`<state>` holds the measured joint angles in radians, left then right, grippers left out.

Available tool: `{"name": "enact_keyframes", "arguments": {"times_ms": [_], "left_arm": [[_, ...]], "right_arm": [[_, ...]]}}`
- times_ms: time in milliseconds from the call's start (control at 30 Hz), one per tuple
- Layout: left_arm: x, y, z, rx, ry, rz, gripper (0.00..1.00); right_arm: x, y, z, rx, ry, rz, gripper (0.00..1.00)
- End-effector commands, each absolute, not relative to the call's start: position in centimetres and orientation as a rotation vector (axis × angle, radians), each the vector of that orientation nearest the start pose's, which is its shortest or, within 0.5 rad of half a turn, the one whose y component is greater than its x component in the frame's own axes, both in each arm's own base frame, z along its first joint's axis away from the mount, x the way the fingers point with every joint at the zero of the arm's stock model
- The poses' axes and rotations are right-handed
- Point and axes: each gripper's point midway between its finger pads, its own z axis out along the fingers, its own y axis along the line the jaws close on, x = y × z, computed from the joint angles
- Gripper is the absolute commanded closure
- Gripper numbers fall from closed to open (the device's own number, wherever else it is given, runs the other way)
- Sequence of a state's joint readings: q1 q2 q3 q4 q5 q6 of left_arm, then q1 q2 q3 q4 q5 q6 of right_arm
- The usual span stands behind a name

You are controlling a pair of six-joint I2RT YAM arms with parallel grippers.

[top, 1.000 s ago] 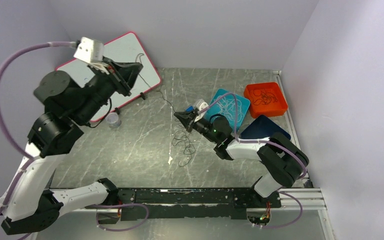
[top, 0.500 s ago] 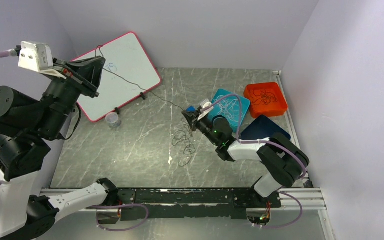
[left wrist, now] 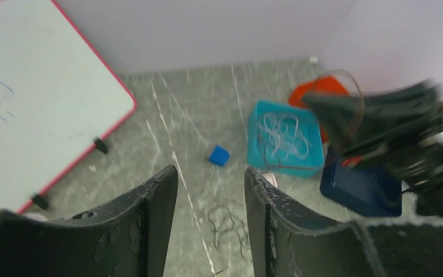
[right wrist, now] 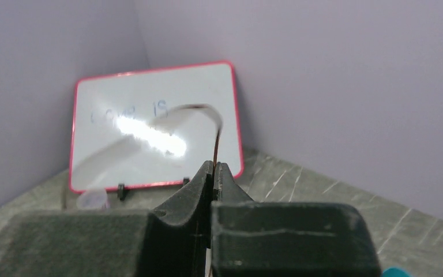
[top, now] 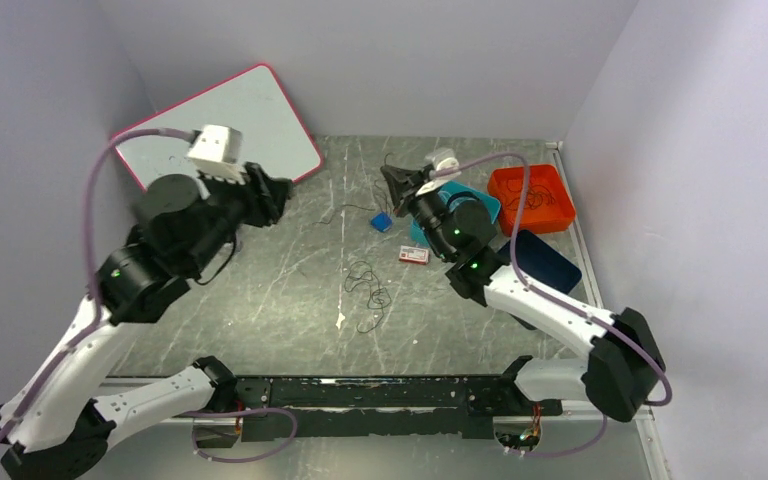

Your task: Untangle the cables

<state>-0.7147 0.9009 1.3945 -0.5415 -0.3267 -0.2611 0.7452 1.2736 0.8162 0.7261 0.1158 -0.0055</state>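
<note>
On the grey table [top: 260, 300], near the middle, lies a small tangle of dark cables [top: 368, 290]. At the far side, the right gripper [right wrist: 213, 168] is pinched tight on one thin brown cable [right wrist: 217, 130] that curls up above its tips. The left gripper [left wrist: 210, 176] has its fingers apart, with nothing between them. White cables [left wrist: 282, 130] sit in the teal tray [left wrist: 316, 147].

A whiteboard [top: 250, 115] is leaning at the table's [top: 290, 290] far left corner; an orange tray [top: 545, 222] is sitting far right.
</note>
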Motion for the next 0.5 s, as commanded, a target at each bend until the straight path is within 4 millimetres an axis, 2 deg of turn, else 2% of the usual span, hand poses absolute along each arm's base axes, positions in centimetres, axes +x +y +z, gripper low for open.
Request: {"name": "enact_keyframes", "arguments": {"times_ms": [0, 67, 100, 133, 300, 467], "left_arm": [[25.0, -18.1, 41.1, 0.127, 1.680, -0.617, 0.46], [25.2, -19.0, 39.9, 0.149, 1.698, -0.642, 0.41], [25.3, -19.4, 39.2, 0.162, 1.709, -0.649, 0.33], [25.4, -19.8, 38.7, 0.174, 1.717, -0.656, 0.31], [25.8, -21.3, 36.1, 0.170, 1.770, -0.705, 0.29], [26.0, -22.2, 34.0, 0.182, 1.812, -0.726, 0.30]], "right_arm": [[34.1, 25.7, 36.0, -0.312, 1.321, 0.474, 1.00], [34.1, 24.9, 37.2, -0.280, 1.324, 0.464, 1.00], [34.1, 24.5, 37.7, -0.258, 1.328, 0.457, 1.00], [34.1, 24.1, 38.1, -0.244, 1.333, 0.455, 1.00], [33.9, 23.0, 40.0, -0.209, 1.355, 0.456, 1.00], [34.4, 21.1, 40.6, -0.162, 1.394, 0.437, 1.00]]}}
